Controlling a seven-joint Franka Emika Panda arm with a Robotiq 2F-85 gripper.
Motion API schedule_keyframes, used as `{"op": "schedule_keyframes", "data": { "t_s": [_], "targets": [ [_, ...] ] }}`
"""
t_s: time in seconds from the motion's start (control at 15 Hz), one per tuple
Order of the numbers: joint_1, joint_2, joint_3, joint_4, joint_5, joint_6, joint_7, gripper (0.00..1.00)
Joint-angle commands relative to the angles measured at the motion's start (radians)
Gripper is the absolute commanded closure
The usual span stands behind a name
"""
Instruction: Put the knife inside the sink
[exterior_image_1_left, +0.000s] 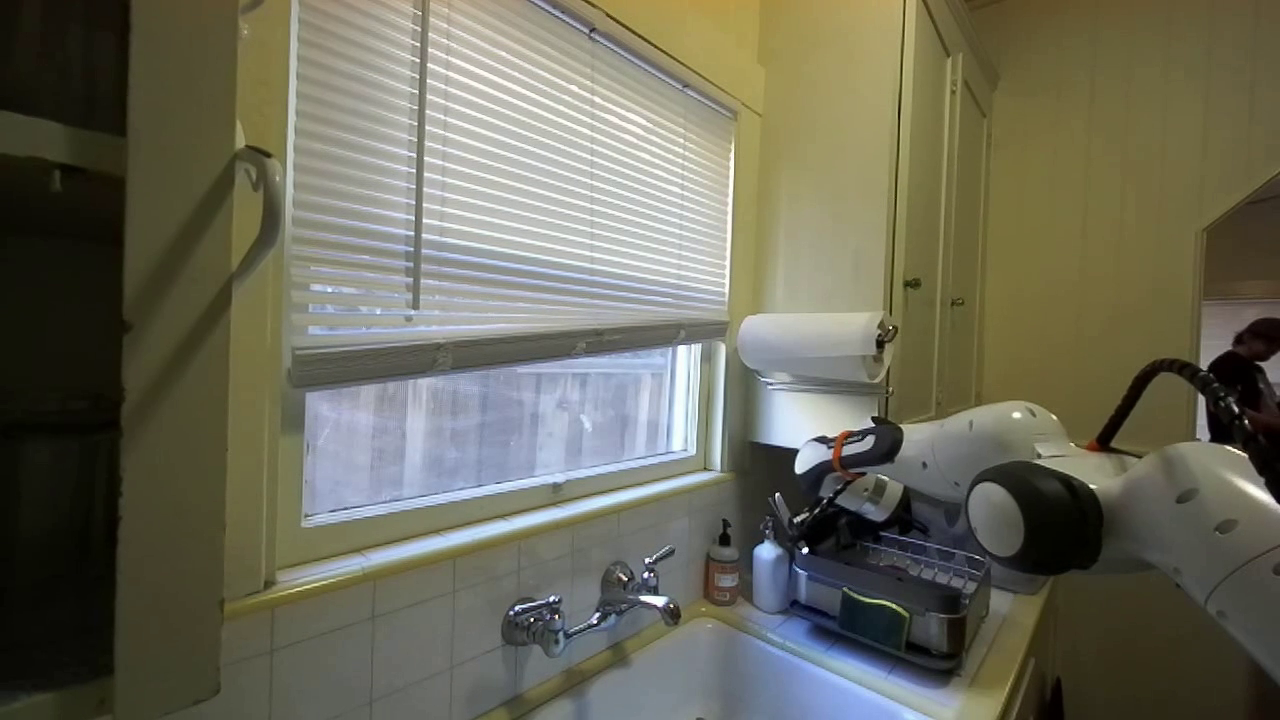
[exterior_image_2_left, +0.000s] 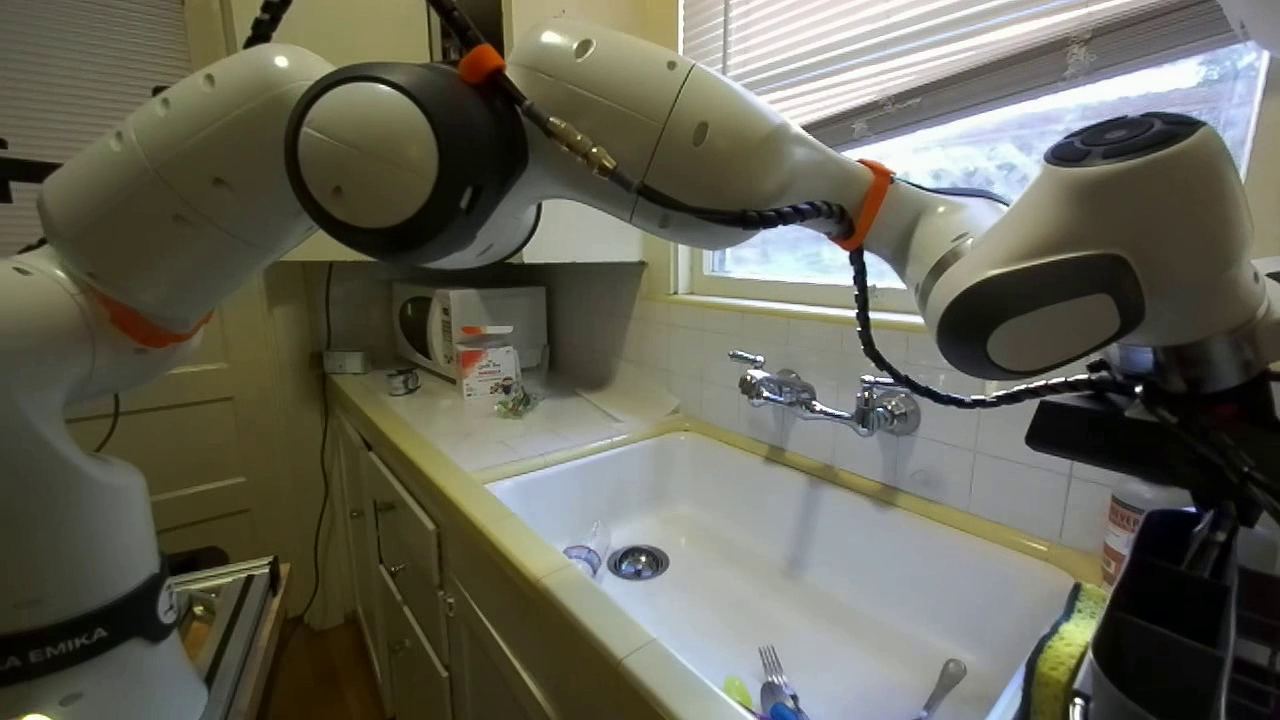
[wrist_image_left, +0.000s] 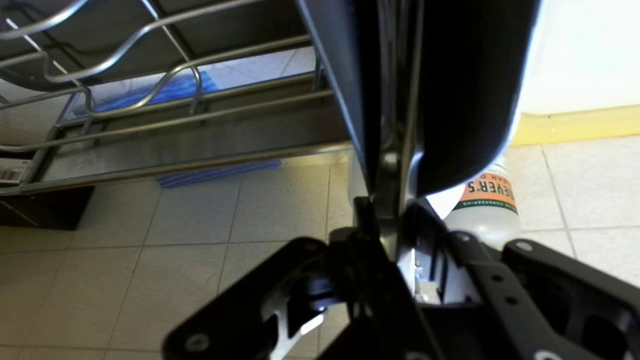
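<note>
The wide cream-white sink (exterior_image_2_left: 720, 480) shows in both exterior views (exterior_image_1_left: 700, 680) and at the upper right of the wrist view (wrist_image_left: 585, 55). My gripper (wrist_image_left: 392, 215) points into the dark cutlery holder at the end of the dish rack. Its fingers are close together on a shiny metal utensil, seemingly the knife (wrist_image_left: 392, 165). The utensil still runs between the holder's dark walls; its far end is hidden and no blade can be made out. In both exterior views the gripper (exterior_image_1_left: 806, 538) is dark and partly hidden beside the rack (exterior_image_2_left: 1225, 490).
The dish rack (exterior_image_1_left: 925, 600) stands beside the sink with a sponge (exterior_image_2_left: 1065, 645) on its side. Soap bottles (exterior_image_1_left: 723, 575) stand next to it. The chrome tap (exterior_image_2_left: 830, 405) juts over the sink. A fork (exterior_image_2_left: 778, 670), a spoon (exterior_image_2_left: 945, 685) and a clear bottle (exterior_image_2_left: 590, 550) lie in the sink.
</note>
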Motion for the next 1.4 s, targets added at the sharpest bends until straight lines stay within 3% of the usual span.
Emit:
{"op": "schedule_keyframes", "data": {
  "t_s": [0.0,0.27,0.33,0.47,0.53,0.6,0.67,0.8,0.87,1.13,1.2,1.33],
  "targets": [
    [0.026,-0.128,-0.007,-0.193,-0.011,0.005,-0.039,0.94],
    [0.065,-0.218,-0.038,-0.34,-0.025,0.045,-0.077,0.94],
    [0.072,-0.243,-0.043,-0.379,-0.022,0.06,-0.087,0.61],
    [0.082,-0.276,-0.049,-0.434,-0.011,0.087,-0.086,0.46],
    [0.082,-0.287,-0.049,-0.455,-0.008,0.086,-0.092,0.84],
    [0.085,-0.307,-0.049,-0.481,-0.008,0.079,-0.092,0.83],
    [0.047,-0.323,0.005,-0.51,-0.073,0.105,-0.056,0.83],
    [0.041,-0.346,0.015,-0.544,-0.097,0.131,-0.048,0.98],
    [0.036,-0.353,0.021,-0.557,-0.108,0.148,-0.043,1.0],
    [0.02,-0.416,0.043,-0.641,-0.126,0.194,-0.03,1.0],
    [0.013,-0.434,0.052,-0.666,-0.125,0.199,-0.034,0.74],
    [0.005,-0.469,0.055,-0.705,-0.129,0.202,-0.042,0.67]
  ]
}}
